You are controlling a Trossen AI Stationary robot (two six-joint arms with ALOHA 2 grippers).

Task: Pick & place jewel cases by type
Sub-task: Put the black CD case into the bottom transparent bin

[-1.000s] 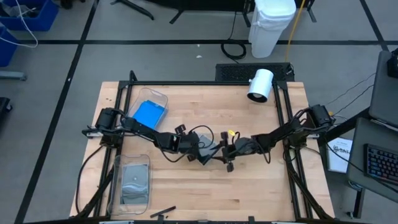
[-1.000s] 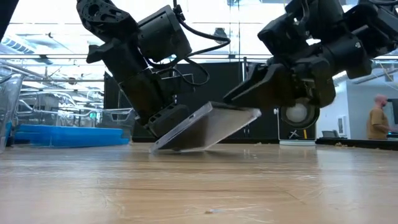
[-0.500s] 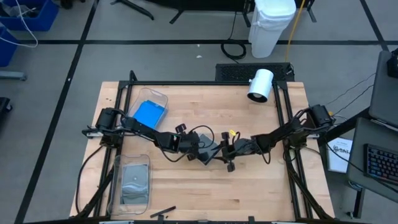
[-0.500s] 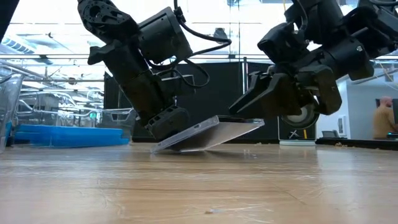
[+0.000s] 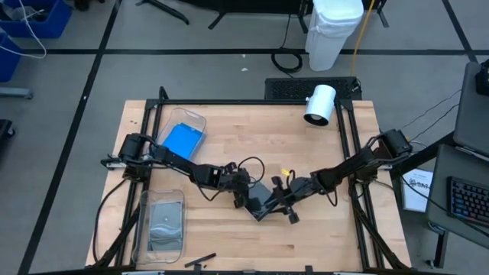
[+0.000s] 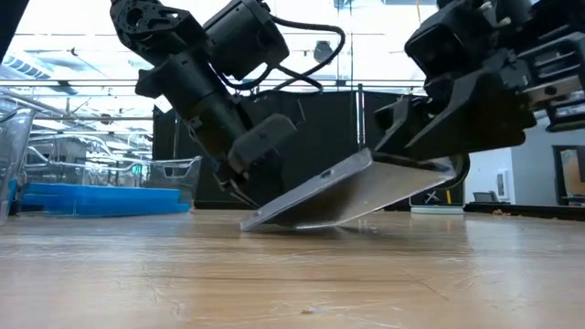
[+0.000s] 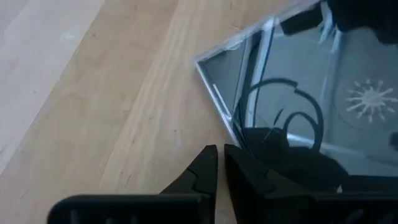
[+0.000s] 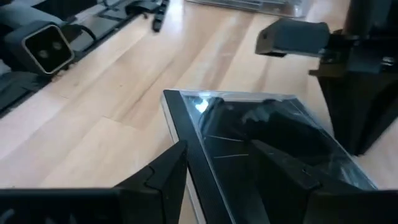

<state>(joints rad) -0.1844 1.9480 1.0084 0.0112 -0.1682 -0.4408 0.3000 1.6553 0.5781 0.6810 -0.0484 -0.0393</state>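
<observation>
A grey, clear jewel case (image 5: 260,203) lies tilted at the table's middle. In the low view (image 6: 338,189) its left edge is on the wood and its right end is raised. My left gripper (image 5: 245,196) is shut at the case's low end; its wrist view (image 7: 220,163) shows the fingertips beside the case (image 7: 298,93). My right gripper (image 5: 278,201) comes from the right and is part open around the raised end (image 8: 219,149). Blue cases (image 5: 183,138) lie in a clear bin at the far left. My left gripper touches the case's low edge (image 7: 239,140), near a corner, with the outer side of one shut finger (image 7: 255,177). It slants down from the table's left. That edge (image 6: 256,219) rests on the table. My right gripper has the case's raised end between its two fingers. One finger (image 8: 165,171) is at the side edge (image 8: 193,155); the other (image 8: 283,168) is over the top face. It comes from the table's right, slanting down. The case hangs tilted, its left end on the wood.
A second clear bin (image 5: 162,225) with grey cases stands at the near left. A white cylinder (image 5: 319,105) stands at the far right. Bare wood lies around the case. Dark frame rails run along the table's edges.
Both grippers have gone toward the table's near edge and a little right, and the case has slid with them. Its right end first sank flatter, then rose to a steeper tilt, while its left edge stayed on the wood.
</observation>
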